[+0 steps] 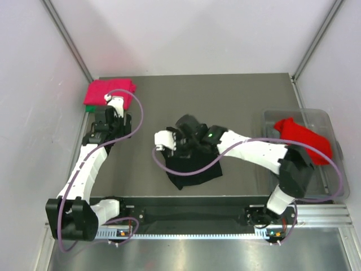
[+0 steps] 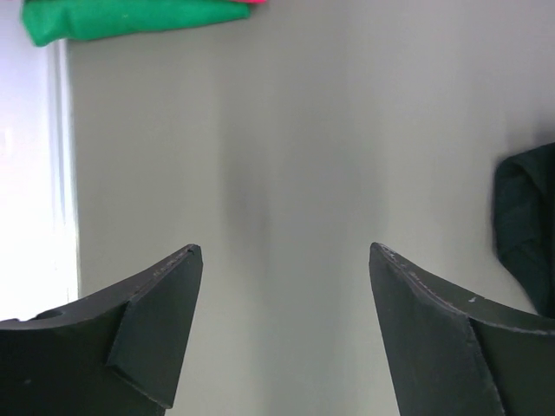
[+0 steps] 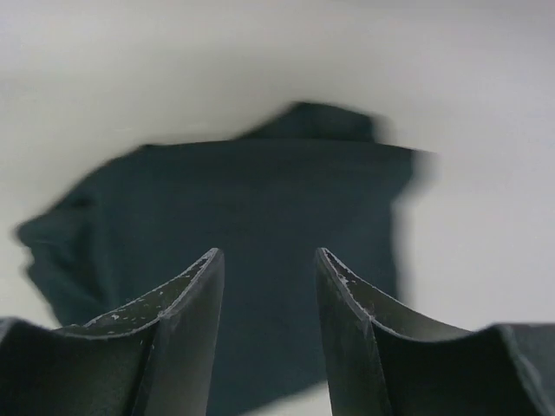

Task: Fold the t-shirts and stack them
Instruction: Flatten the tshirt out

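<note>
A black t-shirt (image 1: 193,165) lies crumpled in the middle of the table, partly under my right arm. My right gripper (image 1: 162,142) hangs over its left edge. In the right wrist view its fingers (image 3: 264,260) stand apart, with only the dark cloth (image 3: 260,191) below them and nothing between. A folded pink-red t-shirt (image 1: 109,90) sits at the far left corner on a green one (image 2: 130,17). My left gripper (image 1: 114,101) is just in front of that stack, open (image 2: 286,251) over bare table. A red t-shirt (image 1: 303,139) lies in the clear bin.
The clear plastic bin (image 1: 326,114) stands at the right edge of the table. White walls close in the left, back and right sides. The black shirt's edge (image 2: 531,227) shows at the right of the left wrist view.
</note>
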Controlling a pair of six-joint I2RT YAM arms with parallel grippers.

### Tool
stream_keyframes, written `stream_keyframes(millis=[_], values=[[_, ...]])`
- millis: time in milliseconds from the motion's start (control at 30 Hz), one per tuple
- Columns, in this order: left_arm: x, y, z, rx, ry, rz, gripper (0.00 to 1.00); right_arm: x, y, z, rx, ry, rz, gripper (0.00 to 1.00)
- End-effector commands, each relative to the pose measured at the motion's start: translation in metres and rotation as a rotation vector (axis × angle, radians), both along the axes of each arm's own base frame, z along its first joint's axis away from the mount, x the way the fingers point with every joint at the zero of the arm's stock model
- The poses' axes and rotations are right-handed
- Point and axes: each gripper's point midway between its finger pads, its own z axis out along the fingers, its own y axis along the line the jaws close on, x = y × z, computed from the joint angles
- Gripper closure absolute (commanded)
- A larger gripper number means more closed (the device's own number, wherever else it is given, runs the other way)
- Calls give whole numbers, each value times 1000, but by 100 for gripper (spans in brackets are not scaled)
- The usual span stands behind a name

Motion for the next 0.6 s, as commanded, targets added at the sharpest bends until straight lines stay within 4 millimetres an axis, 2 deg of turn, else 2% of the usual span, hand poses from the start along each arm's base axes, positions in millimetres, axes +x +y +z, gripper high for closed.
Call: stream_keyframes(millis=[0, 33, 167, 233, 300, 333, 400, 567], values=[[-2, 13, 19, 18, -72, 63, 19, -24, 20, -38, -14, 115, 55, 54], [-3, 18, 22, 25, -85, 85, 20, -26, 22, -51, -38, 137, 60, 54], [-6, 26, 32, 13, -118, 140, 24, -46, 27, -72, -70, 216, 118, 53], [-6, 40, 34, -9, -125, 203, 25, -57, 26, -80, -93, 245, 146, 53], [-3, 42, 31, -67, -113, 224, 25, -70, 28, -87, -115, 244, 183, 53], [-3, 52, 30, -87, -103, 256, 25, -74, 28, -90, -123, 244, 191, 53], [0, 51, 24, -143, -69, 247, 25, -82, 30, -95, -136, 242, 210, 52], [-2, 59, 14, -146, -42, 264, 25, -96, 36, -100, -158, 271, 252, 51]])
